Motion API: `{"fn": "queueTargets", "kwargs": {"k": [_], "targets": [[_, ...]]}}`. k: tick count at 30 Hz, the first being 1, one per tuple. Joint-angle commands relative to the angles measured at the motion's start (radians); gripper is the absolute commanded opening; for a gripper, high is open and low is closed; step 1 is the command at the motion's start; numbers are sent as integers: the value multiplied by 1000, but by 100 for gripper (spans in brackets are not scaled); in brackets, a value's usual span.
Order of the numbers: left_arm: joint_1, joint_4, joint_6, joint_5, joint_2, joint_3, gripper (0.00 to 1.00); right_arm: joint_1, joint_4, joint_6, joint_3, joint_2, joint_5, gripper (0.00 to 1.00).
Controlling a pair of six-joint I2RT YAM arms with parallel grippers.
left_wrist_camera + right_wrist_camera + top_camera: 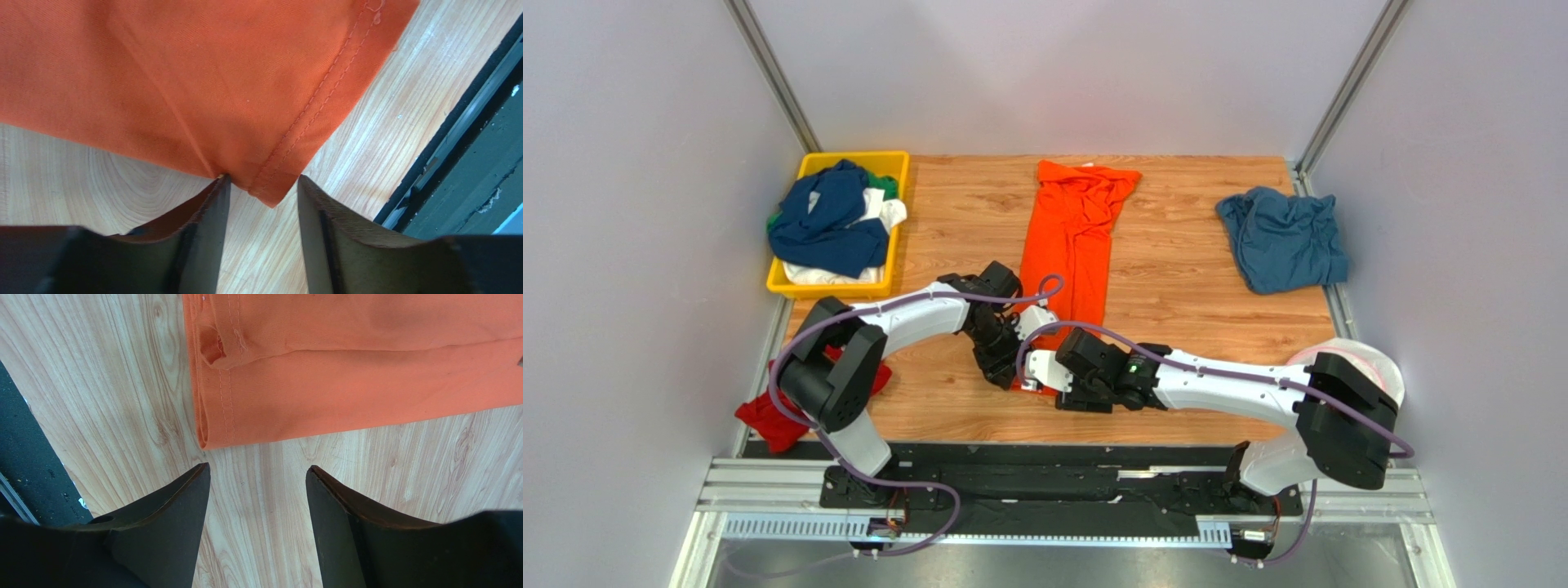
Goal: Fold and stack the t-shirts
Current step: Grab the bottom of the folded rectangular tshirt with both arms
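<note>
Top external: orange t-shirt point(1075, 233) (long, narrow fold)

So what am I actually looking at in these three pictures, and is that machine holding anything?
These are two white robot arms mounted in front of a wooden table top, each ending in a two-finger gripper. The wide picture comes from a camera above. The two close-ups come from cameras on the wrists, and the dark wedges in them are the fingers. An orange t-shirt, folded into a long strip, lies in the middle. A blue t-shirt sits crumpled at the right, more shirts fill a yellow tray, and a red one lies at the near left. Nothing is held: the left gripper is open at one near corner of the orange shirt, and the right gripper is open beside the other.
</note>
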Motion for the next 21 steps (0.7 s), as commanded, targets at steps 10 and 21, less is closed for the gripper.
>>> {"fn": "queueTargets", "kwargs": {"k": [10,21], "targets": [[-4,23,9,-28,19,11,30,26,34,-8,26,40,-21,63],[-5,12,17,-28,30,16,27,52,52,-28,41,92,-22,63]]}}
